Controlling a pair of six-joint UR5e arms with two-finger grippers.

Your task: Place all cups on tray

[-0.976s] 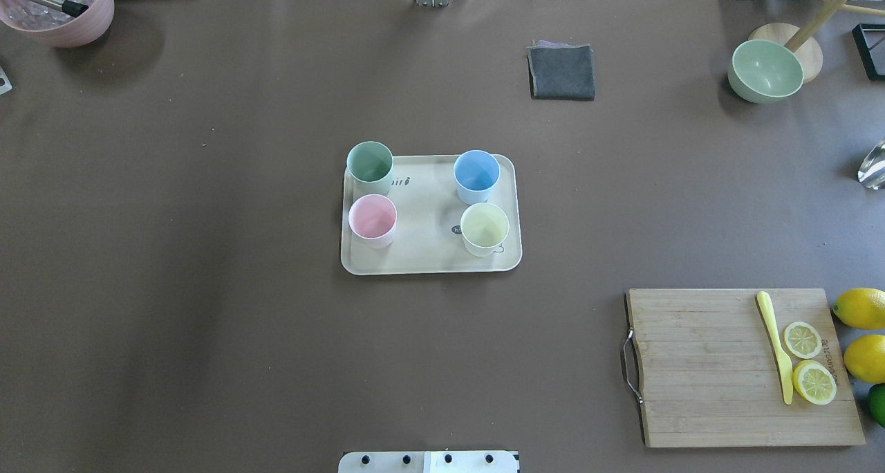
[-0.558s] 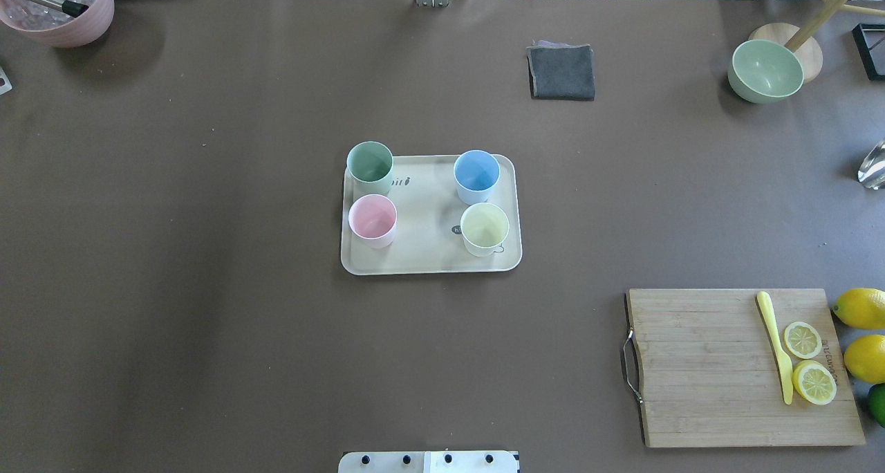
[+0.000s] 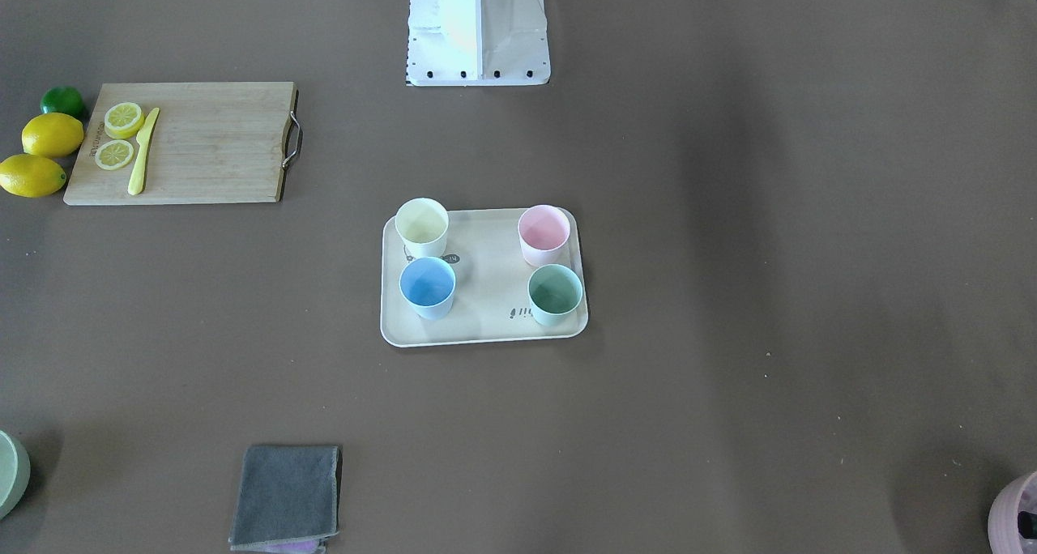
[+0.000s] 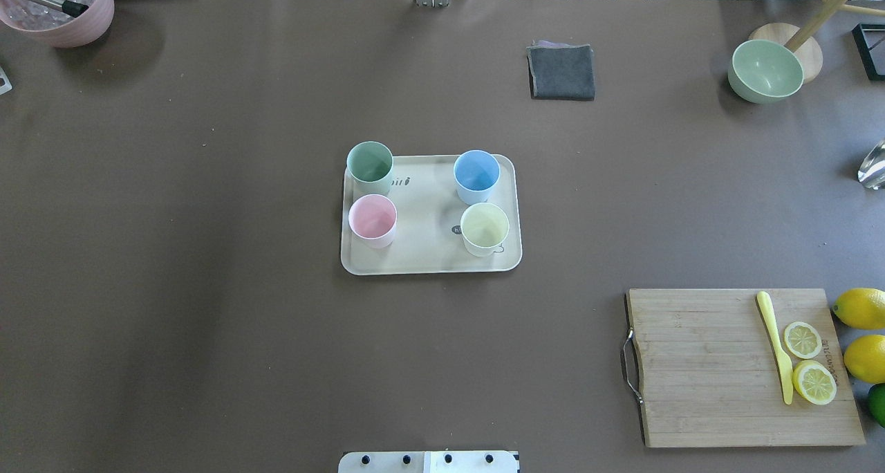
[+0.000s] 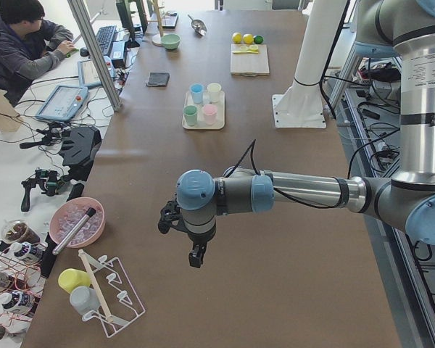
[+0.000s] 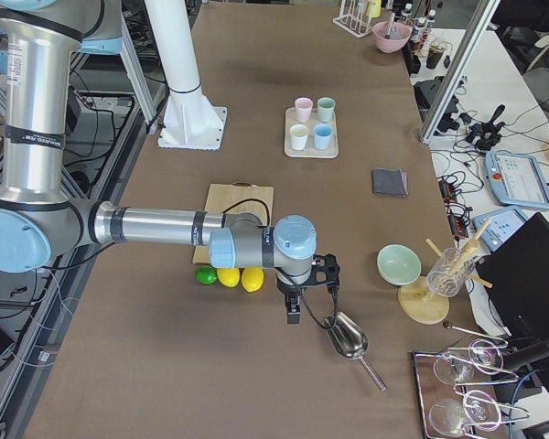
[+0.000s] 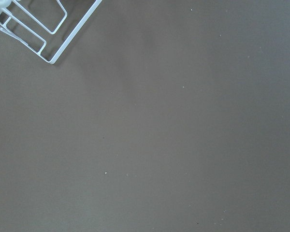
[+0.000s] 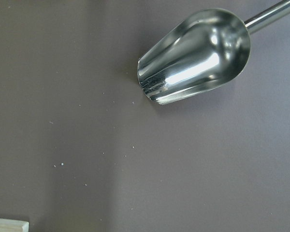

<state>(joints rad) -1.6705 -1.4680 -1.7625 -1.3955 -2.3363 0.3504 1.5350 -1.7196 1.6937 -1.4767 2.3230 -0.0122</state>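
- Four cups are standing upright on the tray [image 4: 425, 255], one toward each corner and none touching: the mint green cup [image 4: 370, 163], the light blue cup [image 4: 476, 172], the pink cup [image 4: 373, 217] and the pale yellow cup [image 4: 484, 225].
- Nothing is shifting: over the last second of the overhead view, the cups and tray are keeping exactly the same places.
- Well apart from the tray, the left gripper [image 5: 194, 258] is hanging over bare table near a white wire rack [image 7: 36, 34]. I cannot tell whether its fingers are parted or closed.
- At the opposite end, the right gripper [image 6: 295, 315] is hovering just beside a metal scoop [image 8: 195, 55], its grip equally unreadable.
- Judging from this stillness, the task is looking complete, with no cup waiting to be carried.
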